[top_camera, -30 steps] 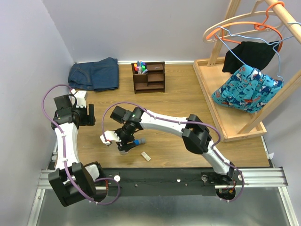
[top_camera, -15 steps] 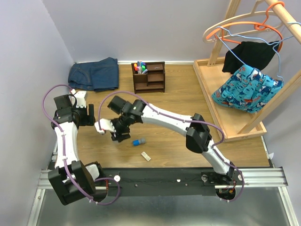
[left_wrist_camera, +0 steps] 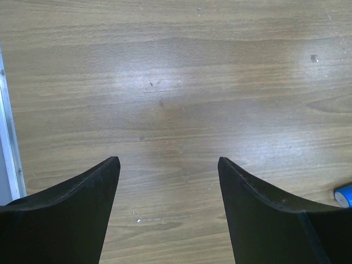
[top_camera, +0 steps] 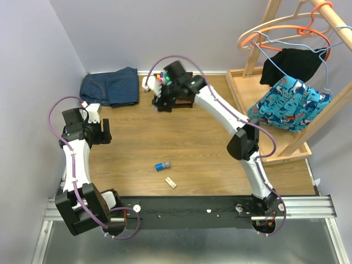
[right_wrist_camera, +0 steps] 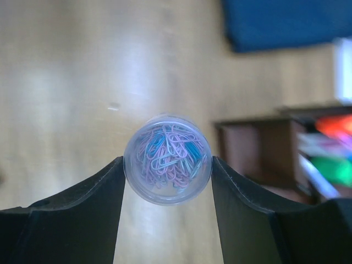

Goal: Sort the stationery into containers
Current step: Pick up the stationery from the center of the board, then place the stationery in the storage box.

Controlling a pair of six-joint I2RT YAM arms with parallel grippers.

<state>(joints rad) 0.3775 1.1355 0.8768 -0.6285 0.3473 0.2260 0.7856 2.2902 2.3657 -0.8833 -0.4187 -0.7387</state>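
My right gripper (right_wrist_camera: 168,166) is shut on the small clear round tub (right_wrist_camera: 167,144), which is full of pink and blue paper clips. It hangs above the table just left of the dark brown organiser (right_wrist_camera: 254,149); in the top view the gripper (top_camera: 163,102) sits at the organiser's (top_camera: 184,100) front left corner. Markers with coloured caps (top_camera: 163,78) stand in its taller section. A short blue cylinder (top_camera: 161,165) and a small beige block (top_camera: 170,182) lie on the table near the front. At the left, my left gripper (top_camera: 105,132) is open over bare wood, with the cylinder's end (left_wrist_camera: 344,195) showing at the right edge.
Folded jeans (top_camera: 110,87) lie in the back left corner. A big light-wood tray (top_camera: 257,124) with a hanger rack and hanging clothes (top_camera: 289,104) fills the right side. The grey wall runs along the left, and a metal rail (top_camera: 192,206) along the front.
The right arm has swung from the front middle of the table to the back, carrying the tub up beside the organiser. The left arm has barely moved.
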